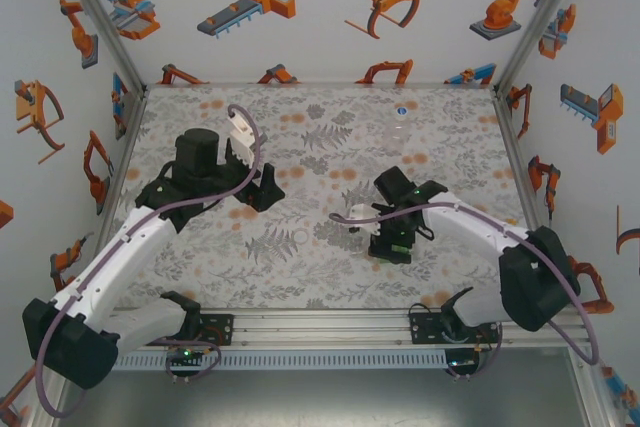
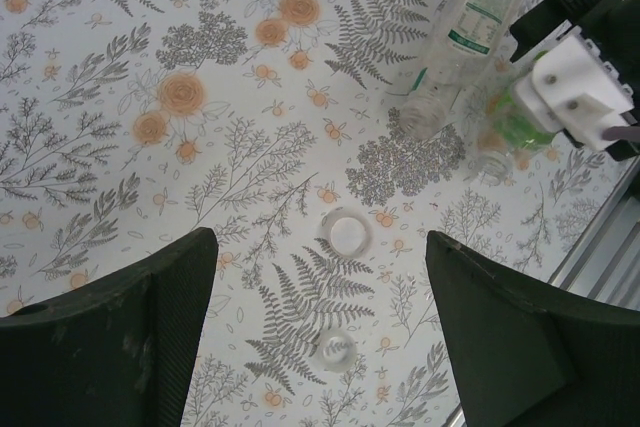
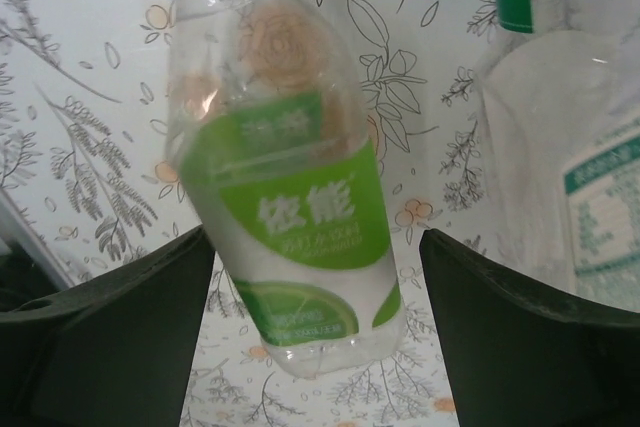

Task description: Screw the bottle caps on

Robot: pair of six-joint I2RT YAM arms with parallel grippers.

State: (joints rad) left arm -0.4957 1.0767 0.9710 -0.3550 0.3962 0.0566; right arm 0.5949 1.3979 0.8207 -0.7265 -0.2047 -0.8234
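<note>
Early stage, as far as I can judge: no cap seen going onto a bottle yet. Right gripper (image 3: 317, 247) is open, with a finger on either side of the green-label bottle (image 3: 290, 217) and a visible gap at both fingers, so it brackets the bottle without clamping it. The bottle's neck is bare, no cap. A white-label bottle (image 3: 590, 177) lies just beside it; in the left wrist view its mouth also looks uncapped. Left gripper (image 2: 320, 242) is open and empty, hovering over the floral surface (image 1: 470, 147). A loose white cap (image 2: 347, 230) lies on the surface below it and a second cap (image 2: 335, 347) sits nearer the camera; both are apart from the bottles. At the far side of the top view there is a clear bottle (image 1: 397, 132); too small to tell if it has a cap on. Left to do, by my read: grip a bottle, pick up a cap, seat and twist it, then repeat for the other bottles.
</note>
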